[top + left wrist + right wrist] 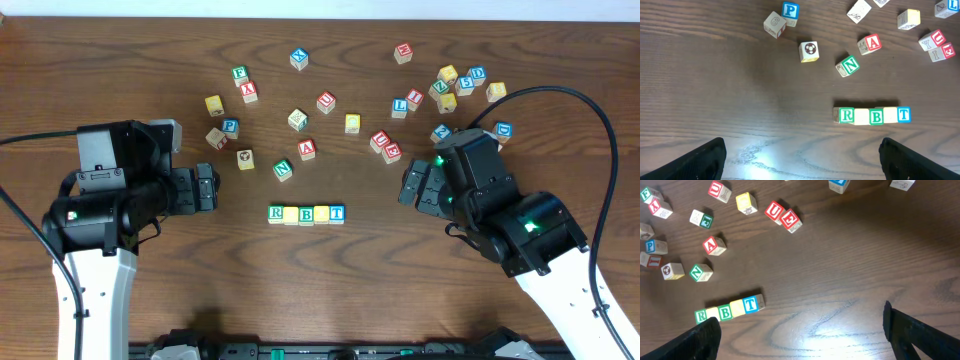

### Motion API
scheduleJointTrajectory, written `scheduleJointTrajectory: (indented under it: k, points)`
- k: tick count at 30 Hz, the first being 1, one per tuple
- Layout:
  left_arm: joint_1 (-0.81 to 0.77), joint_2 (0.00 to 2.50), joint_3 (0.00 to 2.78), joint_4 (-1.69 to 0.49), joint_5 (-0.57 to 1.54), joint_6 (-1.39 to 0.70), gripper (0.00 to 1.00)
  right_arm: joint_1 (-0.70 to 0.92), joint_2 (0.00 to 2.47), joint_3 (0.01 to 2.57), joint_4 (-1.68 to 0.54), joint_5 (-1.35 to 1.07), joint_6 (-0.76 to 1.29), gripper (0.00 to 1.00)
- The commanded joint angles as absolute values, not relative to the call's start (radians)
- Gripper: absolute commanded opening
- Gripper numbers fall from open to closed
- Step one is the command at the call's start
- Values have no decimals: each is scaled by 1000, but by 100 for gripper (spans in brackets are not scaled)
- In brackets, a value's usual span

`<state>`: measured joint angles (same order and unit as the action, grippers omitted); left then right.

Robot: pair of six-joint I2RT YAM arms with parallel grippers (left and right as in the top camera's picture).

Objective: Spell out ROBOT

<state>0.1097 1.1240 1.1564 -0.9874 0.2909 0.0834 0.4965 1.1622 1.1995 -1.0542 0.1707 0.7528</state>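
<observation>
ROBOT row: five cubes touching in a line, just below the N cube.
Handling: probably light, stiff, smooth wood; pinch one cube on two opposite flat sides.
Left gripper: released, empty, left of the N cube.
Right gripper: released, empty, well right of the N cube.

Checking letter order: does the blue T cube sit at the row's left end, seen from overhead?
No, the blue T cube sits at the right end; the green R cube holds the left end.
</observation>
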Motion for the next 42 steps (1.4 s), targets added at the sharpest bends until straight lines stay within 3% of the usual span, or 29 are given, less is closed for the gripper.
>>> scheduleJointTrajectory:
  k: [1,12,29,34,42]
  points:
    - [114,1123,1169,-989,306,97,96,501,1163,1204,-1056,185,743,99]
    - [112,1069,1169,-1002,216,104,96,501,1163,1204,-1056,185,743,99]
    - [2,462,926,-1011,220,88,96,501,1163,1204,-1056,185,743,99]
    - [0,315,810,-817,242,85,96,501,1163,1204,-1056,185,743,99]
    - [1,146,547,-322,274,85,96,501,1163,1204,-1056,185,743,99]
